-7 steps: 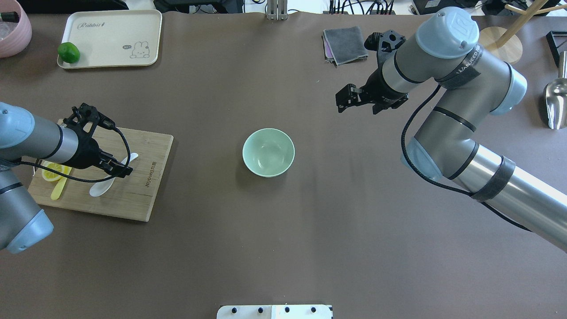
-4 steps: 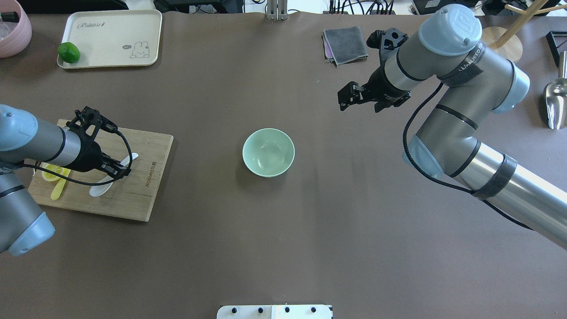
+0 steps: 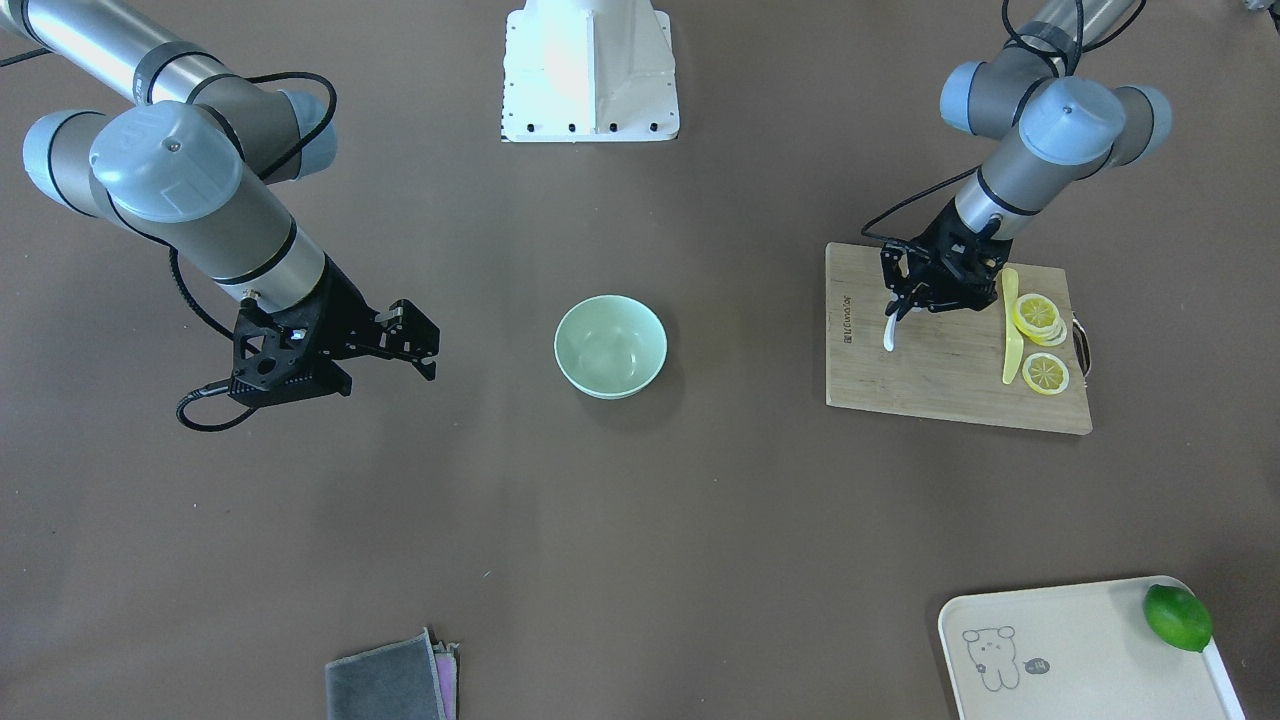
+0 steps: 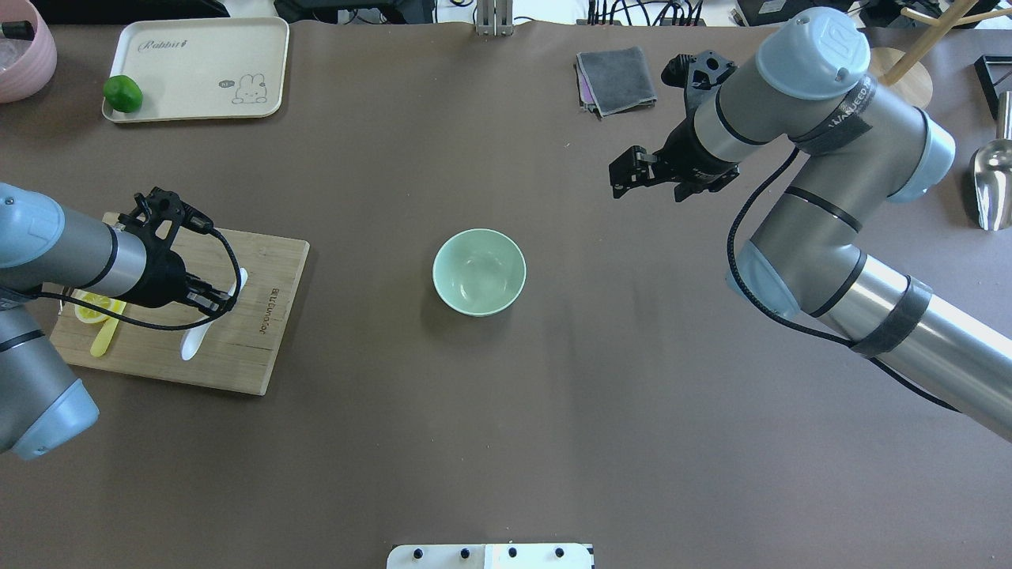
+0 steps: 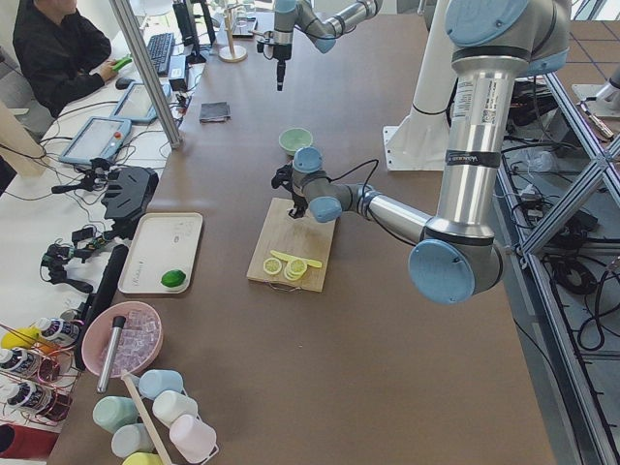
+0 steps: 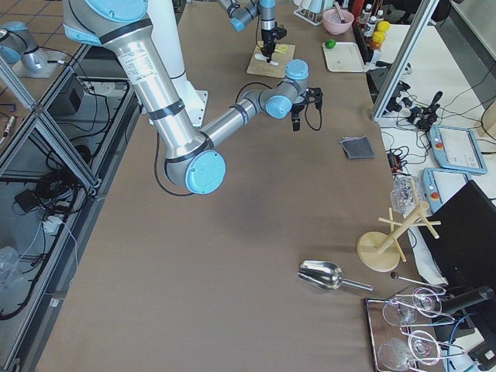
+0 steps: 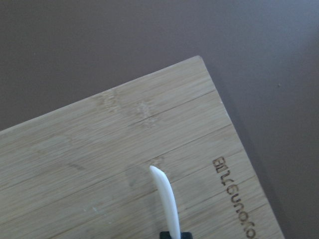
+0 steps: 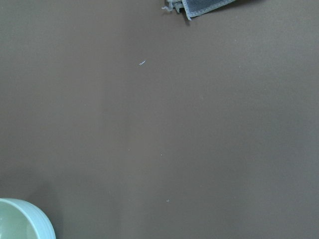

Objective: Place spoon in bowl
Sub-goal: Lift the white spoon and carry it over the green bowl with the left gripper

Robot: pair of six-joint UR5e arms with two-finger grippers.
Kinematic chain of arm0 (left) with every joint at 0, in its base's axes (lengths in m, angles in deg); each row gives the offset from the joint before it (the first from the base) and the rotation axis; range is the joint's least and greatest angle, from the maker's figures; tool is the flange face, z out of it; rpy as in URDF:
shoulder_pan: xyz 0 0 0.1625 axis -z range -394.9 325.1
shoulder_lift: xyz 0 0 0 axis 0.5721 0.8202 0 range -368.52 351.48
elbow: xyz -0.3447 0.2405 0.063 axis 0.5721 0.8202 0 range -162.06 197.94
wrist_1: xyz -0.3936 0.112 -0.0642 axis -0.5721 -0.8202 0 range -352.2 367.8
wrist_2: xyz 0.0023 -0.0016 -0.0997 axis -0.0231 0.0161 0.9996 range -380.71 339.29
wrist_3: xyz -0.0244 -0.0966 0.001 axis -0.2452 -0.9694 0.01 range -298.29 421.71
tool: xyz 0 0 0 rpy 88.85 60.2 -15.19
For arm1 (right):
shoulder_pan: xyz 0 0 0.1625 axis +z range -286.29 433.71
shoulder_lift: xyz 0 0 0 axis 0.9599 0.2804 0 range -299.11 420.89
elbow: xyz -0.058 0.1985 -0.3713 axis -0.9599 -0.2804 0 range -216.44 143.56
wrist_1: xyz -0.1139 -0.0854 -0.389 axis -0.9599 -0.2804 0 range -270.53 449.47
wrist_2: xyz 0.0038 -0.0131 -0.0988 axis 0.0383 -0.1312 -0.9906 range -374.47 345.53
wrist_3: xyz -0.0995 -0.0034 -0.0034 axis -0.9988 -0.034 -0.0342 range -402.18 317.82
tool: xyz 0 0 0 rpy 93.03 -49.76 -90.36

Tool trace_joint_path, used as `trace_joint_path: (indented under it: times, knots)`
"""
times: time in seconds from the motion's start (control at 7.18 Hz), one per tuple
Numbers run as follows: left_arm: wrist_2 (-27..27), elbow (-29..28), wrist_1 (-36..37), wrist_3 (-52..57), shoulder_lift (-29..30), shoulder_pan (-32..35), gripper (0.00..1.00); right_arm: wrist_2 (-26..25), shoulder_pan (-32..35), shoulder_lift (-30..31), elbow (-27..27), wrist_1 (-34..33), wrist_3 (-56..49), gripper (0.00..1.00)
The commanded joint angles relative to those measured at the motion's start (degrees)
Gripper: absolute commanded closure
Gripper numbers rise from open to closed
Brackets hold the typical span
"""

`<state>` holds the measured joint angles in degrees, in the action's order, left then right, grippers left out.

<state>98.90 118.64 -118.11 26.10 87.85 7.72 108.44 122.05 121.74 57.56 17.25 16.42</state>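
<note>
The white spoon [image 4: 193, 342] is over the wooden cutting board [image 4: 253, 356] at the table's left. My left gripper [image 4: 220, 303] is shut on its handle. The scoop points toward the board's near edge and the handle tip [image 7: 162, 184] sticks out past the fingertips. I cannot tell whether the scoop touches the board. From the front the spoon [image 3: 889, 334] hangs below the left gripper [image 3: 903, 304]. The mint-green bowl [image 4: 479, 273] stands empty at the table's centre, also seen from the front [image 3: 610, 345]. My right gripper [image 4: 623, 175] is open and empty, behind and to the right of the bowl.
Lemon slices [image 4: 91, 305] and a yellow knife [image 4: 103, 339] lie on the board's left part. A cream tray [image 4: 198, 67] with a lime [image 4: 122, 93] is at the back left. A grey cloth [image 4: 617, 79] lies at the back, a metal scoop [image 4: 992, 186] at the far right.
The spoon has turned in my left gripper's grip, its scoop swinging toward the board's near edge and showing narrower. My right arm has drawn back a little, away from the bowl.
</note>
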Motion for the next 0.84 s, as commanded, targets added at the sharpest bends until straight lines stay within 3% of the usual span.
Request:
trace_joint_path:
  times: [0.0, 0.14, 0.28, 0.56, 0.7]
  knots:
    - [3.26, 1.78, 5.72, -8.02, 8.24, 0.27, 1.00, 3.72, 3.67, 5.11, 3.45, 0.24, -1.81, 0.00]
    - [3.09, 0.65, 12.47, -12.24, 17.00, 0.01, 1.00, 2.87, 3.78, 9.33, 5.30, 0.24, -2.00, 0.00]
    - [3.00, -1.36, 14.71, -15.59, 23.18, -0.08, 1.00, 3.90, 6.39, 10.50, 5.23, 0.16, -2.18, 0.00]
    - [2.82, -9.33, 13.33, -18.61, 32.34, -0.52, 1.00, 8.73, 11.06, 13.39, 4.18, -0.37, -10.74, 0.00]
    - [-0.48, -13.21, 8.71, -19.57, 33.95, -2.44, 1.00, 9.27, 12.47, 13.85, 4.44, -2.20, -11.92, 0.00]
